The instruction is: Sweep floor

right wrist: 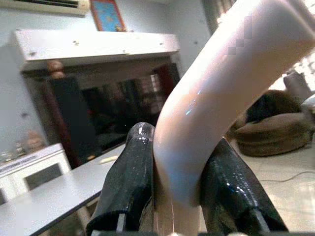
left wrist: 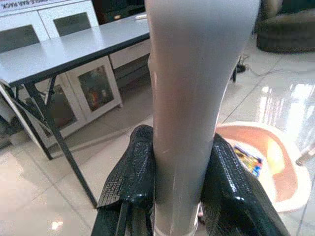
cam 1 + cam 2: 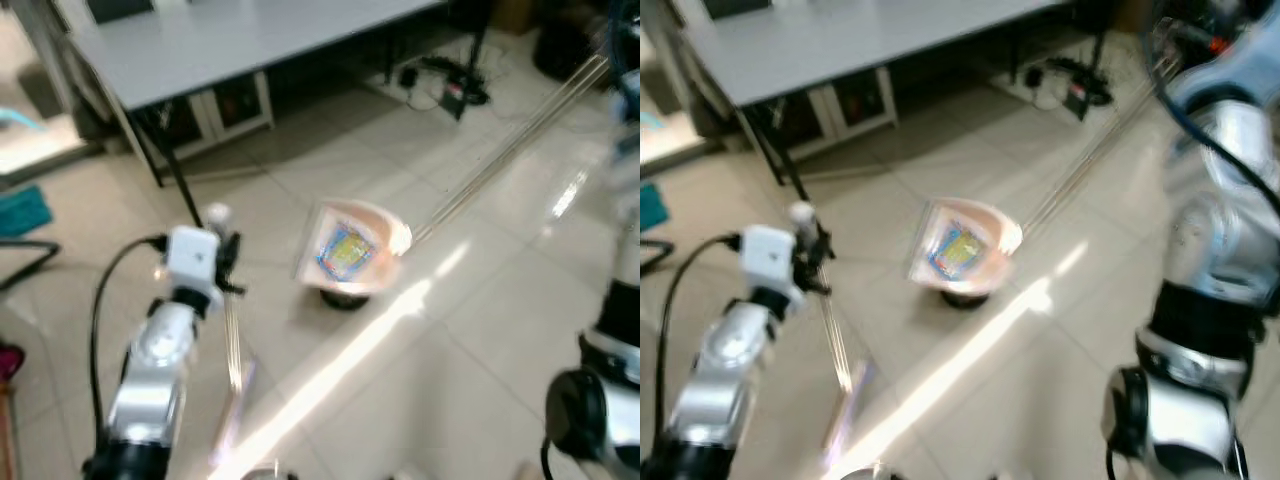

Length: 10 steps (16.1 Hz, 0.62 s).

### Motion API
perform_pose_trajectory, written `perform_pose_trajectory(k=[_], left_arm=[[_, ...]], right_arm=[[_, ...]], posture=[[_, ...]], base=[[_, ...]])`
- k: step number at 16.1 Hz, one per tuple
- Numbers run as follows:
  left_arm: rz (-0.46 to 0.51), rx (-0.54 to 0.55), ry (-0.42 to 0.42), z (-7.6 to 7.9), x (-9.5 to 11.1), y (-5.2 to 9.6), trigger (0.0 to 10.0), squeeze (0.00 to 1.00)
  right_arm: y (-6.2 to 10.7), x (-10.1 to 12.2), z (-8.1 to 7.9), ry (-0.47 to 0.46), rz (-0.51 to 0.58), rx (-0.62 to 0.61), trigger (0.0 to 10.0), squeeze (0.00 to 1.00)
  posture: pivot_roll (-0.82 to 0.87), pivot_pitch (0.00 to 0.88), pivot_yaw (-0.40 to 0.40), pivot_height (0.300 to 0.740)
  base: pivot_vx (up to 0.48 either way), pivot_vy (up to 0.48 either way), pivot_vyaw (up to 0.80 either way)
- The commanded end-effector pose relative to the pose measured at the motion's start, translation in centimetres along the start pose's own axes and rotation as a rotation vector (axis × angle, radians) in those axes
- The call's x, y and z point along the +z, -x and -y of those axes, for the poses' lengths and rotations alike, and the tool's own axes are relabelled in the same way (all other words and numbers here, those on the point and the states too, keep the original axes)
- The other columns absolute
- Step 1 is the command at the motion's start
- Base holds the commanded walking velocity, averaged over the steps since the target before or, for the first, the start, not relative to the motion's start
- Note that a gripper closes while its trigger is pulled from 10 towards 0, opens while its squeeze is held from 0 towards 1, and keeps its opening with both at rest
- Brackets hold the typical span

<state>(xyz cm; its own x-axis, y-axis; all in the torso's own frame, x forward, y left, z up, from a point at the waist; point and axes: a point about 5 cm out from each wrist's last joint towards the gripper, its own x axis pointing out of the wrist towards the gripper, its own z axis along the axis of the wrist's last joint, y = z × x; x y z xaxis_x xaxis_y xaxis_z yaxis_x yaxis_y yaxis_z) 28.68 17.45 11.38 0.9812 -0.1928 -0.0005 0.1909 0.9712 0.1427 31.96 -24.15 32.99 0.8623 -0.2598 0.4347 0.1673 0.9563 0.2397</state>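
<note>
A peach dustpan (image 3: 352, 250) is held up above the tiled floor and tilts toward me, with a colourful wrapper (image 3: 346, 252) inside it. Its long metal handle (image 3: 510, 150) rises to the upper right, where the view is blurred. In the right wrist view my right gripper (image 1: 179, 191) is shut on the handle's curved pale top (image 1: 206, 113). My left gripper (image 3: 224, 262) is shut on a thin grey broom pole (image 2: 189, 108). The pole runs down to the blurred broom head (image 3: 228, 425), left of the dustpan.
A grey table (image 3: 230, 40) on black legs (image 3: 176, 185) stands beyond the dustpan, with a white cabinet (image 3: 238, 105) under it. Cables and a power strip (image 3: 447, 88) lie at the back right. A teal object (image 3: 22, 210) and a black chair base (image 3: 25, 262) are at the left.
</note>
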Motion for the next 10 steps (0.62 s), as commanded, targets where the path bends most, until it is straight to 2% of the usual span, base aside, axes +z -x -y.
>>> perform_pose_trajectory(k=[1,10], left_arm=[[0.028,0.014,-0.027,-0.64,0.74,-0.08,10.0,0.00],[0.035,0.014,0.010,-0.10,0.72,-0.58,10.0,0.00]], right_arm=[[0.04,1.44,-1.17,-0.031,0.075,0.048,10.0,0.00],[0.59,0.99,-1.54,-0.063,0.059,0.063,10.0,0.00]], posture=[[-0.01,0.045,0.059,0.740],[-0.02,0.048,0.061,0.740]], base=[[0.330,0.000,0.00],[0.383,0.000,0.00]])
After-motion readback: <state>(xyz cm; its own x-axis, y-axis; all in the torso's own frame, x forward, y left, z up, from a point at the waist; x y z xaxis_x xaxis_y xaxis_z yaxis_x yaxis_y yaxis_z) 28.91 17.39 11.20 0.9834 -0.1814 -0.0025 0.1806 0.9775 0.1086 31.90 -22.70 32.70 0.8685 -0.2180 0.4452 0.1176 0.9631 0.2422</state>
